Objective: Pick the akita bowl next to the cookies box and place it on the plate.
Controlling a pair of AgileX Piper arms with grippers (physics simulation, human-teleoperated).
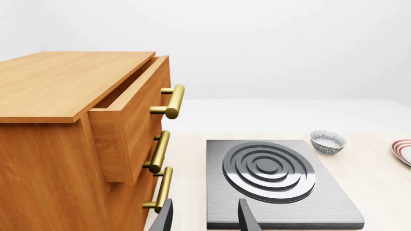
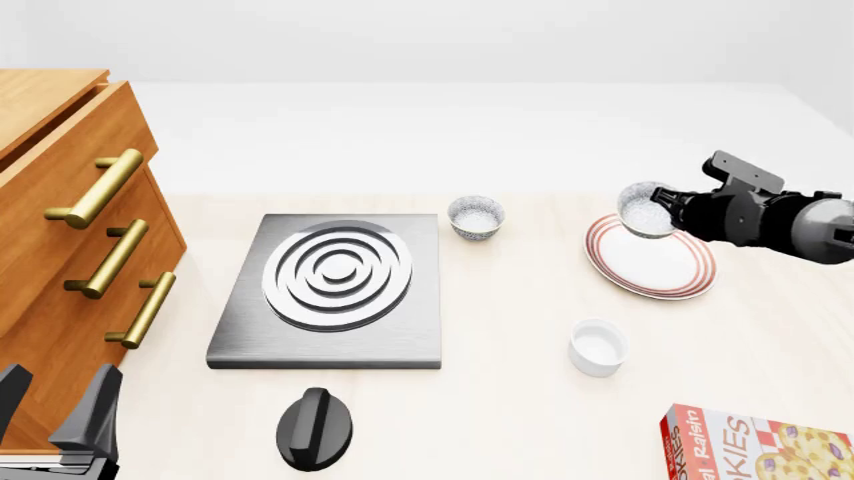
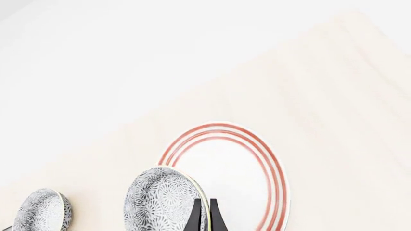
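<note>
Currently the right end effector (image 2: 663, 210) pinches the akita bowl (image 2: 646, 209) by its rim, tilted, above the plate (image 2: 650, 258) just below. Released from this height and tilt, it could roll off toward the second bowl (image 2: 477, 216). The left end effector (image 2: 54, 400) stands spread, well apart.

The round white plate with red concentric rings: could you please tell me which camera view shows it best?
The front view: the round white plate with red concentric rings lies almost whole there. The right wrist view shows most of it, cut off at the frame's edge; the left wrist view catches only a rim sliver.
</note>
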